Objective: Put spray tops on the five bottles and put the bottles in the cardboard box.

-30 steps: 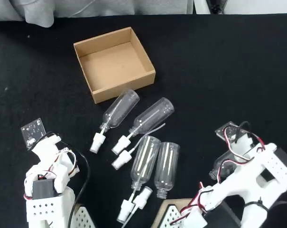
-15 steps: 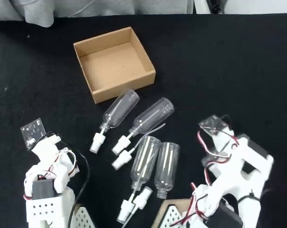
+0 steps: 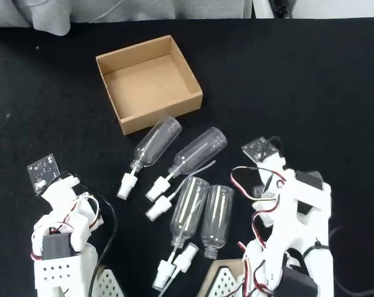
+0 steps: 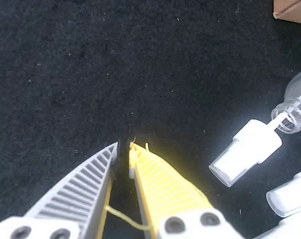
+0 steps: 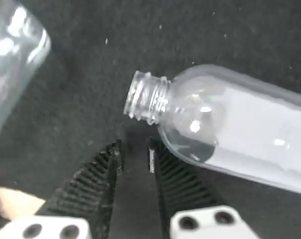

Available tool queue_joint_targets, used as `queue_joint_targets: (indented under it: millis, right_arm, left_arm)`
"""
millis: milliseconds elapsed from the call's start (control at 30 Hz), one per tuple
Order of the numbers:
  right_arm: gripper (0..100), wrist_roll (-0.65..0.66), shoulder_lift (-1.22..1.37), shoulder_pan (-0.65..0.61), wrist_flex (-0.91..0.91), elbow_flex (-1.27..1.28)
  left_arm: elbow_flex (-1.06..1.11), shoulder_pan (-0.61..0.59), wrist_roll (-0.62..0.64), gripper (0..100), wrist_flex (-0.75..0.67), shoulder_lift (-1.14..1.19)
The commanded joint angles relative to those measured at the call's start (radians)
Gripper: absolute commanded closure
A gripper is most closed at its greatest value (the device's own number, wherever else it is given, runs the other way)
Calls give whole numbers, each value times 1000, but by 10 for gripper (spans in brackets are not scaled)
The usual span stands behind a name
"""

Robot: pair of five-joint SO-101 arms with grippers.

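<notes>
bottle (image 5: 230, 134) lies uncapped just beside right gripper (image 5: 135, 147), jaws slightly parted, grasping nothing; left gripper (image 4: 123, 146) closed, empty, near spray top (image 4: 245, 152)

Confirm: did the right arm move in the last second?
Yes. In the high view the right arm swung left toward the rightmost bottle, which has not shifted against the cardboard box.

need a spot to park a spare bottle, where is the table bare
Bare table right of the cardboard box, and left of it toward the left arm. Crowded in front of the box: bottles and spray tops lie close together beside the right arm.
</notes>
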Motion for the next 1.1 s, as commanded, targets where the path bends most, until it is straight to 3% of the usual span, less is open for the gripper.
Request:
queue_joint_targets:
  millis: [0, 367, 633, 1067]
  right_arm:
    - [949, -84, -1, -55, -14, -76]
    - [949, -253, 5, -132, -106, -102]
    - [946, -262, -1, -133, -103, -110]
    - [946, -258, -1, -181, 178, -323]
  left_arm:
    - [24, 2, -2, 970, -3, -5]
    - [24, 2, -2, 970, -3, -5]
    - [24, 2, -2, 970, -3, -5]
    - [24, 2, -2, 970, -3, -5]
